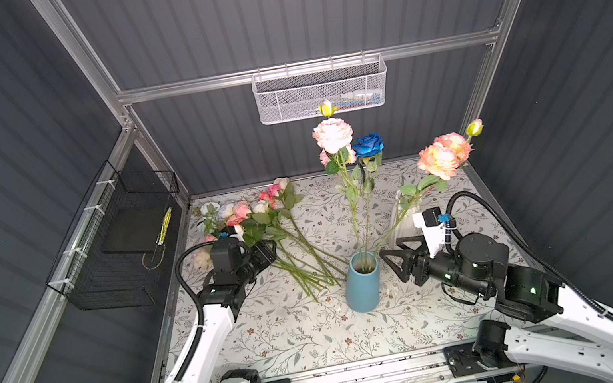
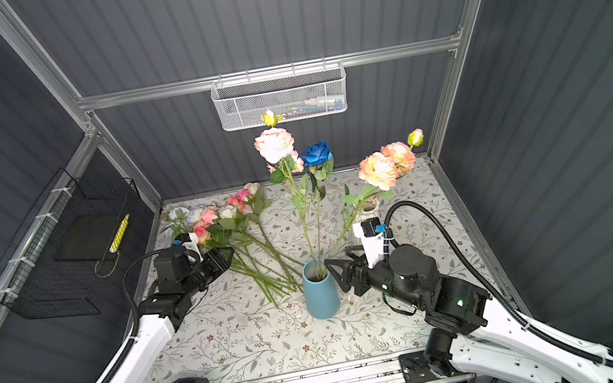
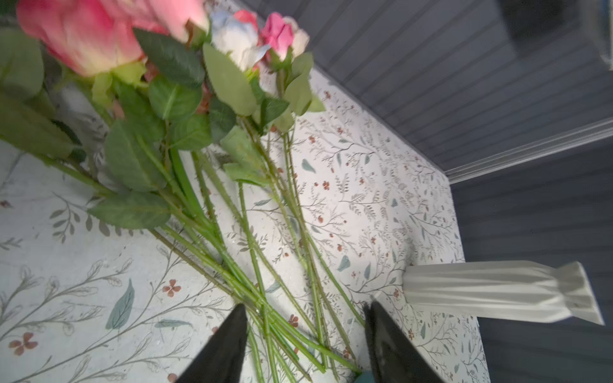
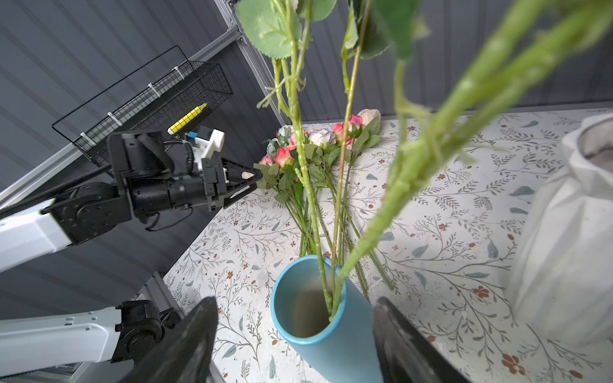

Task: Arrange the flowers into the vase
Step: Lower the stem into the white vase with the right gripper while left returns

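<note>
Nearer arm: left gripper (image 3: 306, 306) part-open, nothing gripped, over loose pink-cream long-stemmed flowers (image 1: 277, 231); in top view stems run upper left to lower right. Part-open, empty right gripper (image 4: 294, 303) beside tall blue vase (image 1: 362, 288).

In both top views the left gripper (image 1: 269, 250) ends among the leaves of the flowers (image 1: 259, 219), so its tips and any touch on a stem are hidden. The white vase (image 1: 400, 219) is partly covered by the right wrist camera (image 1: 430, 224), and in the right wrist view the picture's edge cuts it off. What lies in the mesh basket (image 1: 321, 91) is too small to tell. In the left wrist view the nearest pink bloom (image 3: 83, 39) is blurred and cropped by the picture's edge.
</note>
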`<state>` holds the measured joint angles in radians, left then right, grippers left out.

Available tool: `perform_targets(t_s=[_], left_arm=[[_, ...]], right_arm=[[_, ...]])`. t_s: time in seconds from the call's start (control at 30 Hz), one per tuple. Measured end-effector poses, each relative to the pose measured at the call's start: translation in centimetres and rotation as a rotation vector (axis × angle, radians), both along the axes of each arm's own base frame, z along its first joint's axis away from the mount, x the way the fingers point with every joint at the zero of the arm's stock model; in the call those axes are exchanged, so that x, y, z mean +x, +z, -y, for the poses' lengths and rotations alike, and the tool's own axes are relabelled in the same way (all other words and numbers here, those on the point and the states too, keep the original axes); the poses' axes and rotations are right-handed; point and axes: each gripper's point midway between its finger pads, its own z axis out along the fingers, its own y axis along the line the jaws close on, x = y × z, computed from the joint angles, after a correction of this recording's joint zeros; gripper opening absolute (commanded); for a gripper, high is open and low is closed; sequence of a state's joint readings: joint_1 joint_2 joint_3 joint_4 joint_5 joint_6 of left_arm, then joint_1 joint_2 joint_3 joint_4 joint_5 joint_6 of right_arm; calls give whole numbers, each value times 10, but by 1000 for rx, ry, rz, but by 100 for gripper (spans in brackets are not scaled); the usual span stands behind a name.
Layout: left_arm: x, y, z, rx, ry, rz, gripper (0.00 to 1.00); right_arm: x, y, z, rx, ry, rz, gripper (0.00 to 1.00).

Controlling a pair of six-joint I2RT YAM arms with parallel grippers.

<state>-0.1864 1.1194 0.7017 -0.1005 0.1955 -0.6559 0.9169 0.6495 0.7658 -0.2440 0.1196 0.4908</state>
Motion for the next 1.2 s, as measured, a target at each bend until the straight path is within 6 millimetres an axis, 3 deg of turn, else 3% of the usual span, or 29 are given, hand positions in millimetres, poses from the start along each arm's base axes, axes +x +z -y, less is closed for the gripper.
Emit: perform_targets(t_s=[0.13, 0.3, 0.93, 1.13, 1.2], left_arm=[[12, -42, -4, 31, 40, -111, 39], [21, -80, -10, 73, 83, -211, 38], [52, -109, -8, 102, 111, -226, 31], [60, -120, -9, 115, 123, -242, 25], [63, -124, -9, 113, 129, -248, 18]], right_arm=[[-3, -1, 5, 3, -4, 0, 75], [-5, 1, 10, 13, -15, 9, 75], [-4, -1, 13, 10, -26, 10, 75], [-4, -3, 13, 4, -26, 6, 74], [-4, -3, 13, 4, -26, 6, 74]])
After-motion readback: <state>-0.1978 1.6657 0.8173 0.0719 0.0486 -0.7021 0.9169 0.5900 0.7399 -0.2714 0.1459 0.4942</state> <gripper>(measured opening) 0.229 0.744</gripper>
